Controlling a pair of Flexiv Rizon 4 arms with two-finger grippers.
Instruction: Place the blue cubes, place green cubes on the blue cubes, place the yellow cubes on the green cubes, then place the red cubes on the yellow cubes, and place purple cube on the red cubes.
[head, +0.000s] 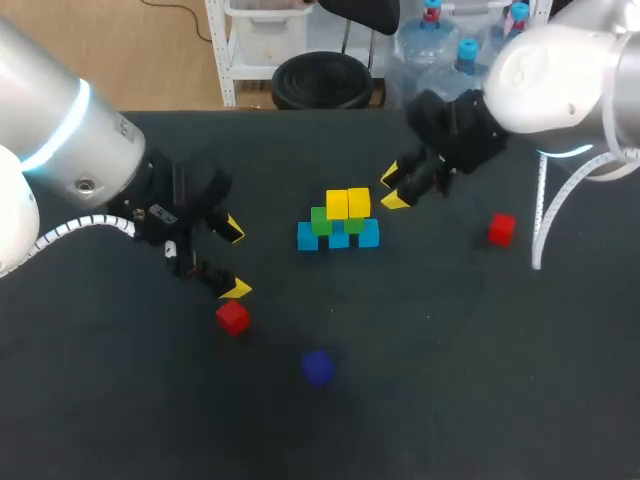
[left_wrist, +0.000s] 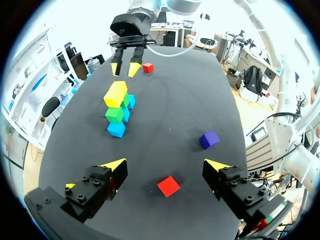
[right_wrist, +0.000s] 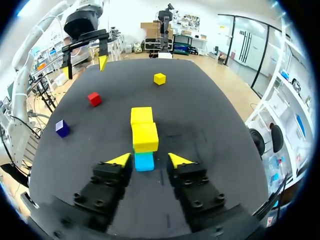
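Jaws both open, empty. Yellow cubes (head: 347, 204) already top the stack (head: 338, 237), so reds are next imo: left jaws hang near the red cube (head: 232, 317), need to drop and straddle it.

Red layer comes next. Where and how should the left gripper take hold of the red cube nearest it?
Take the red cube by two opposite side faces, from straight above. It sits flat and free on every side, but skew to the open fingers of the left gripper, so probably rotate the wrist to match first.
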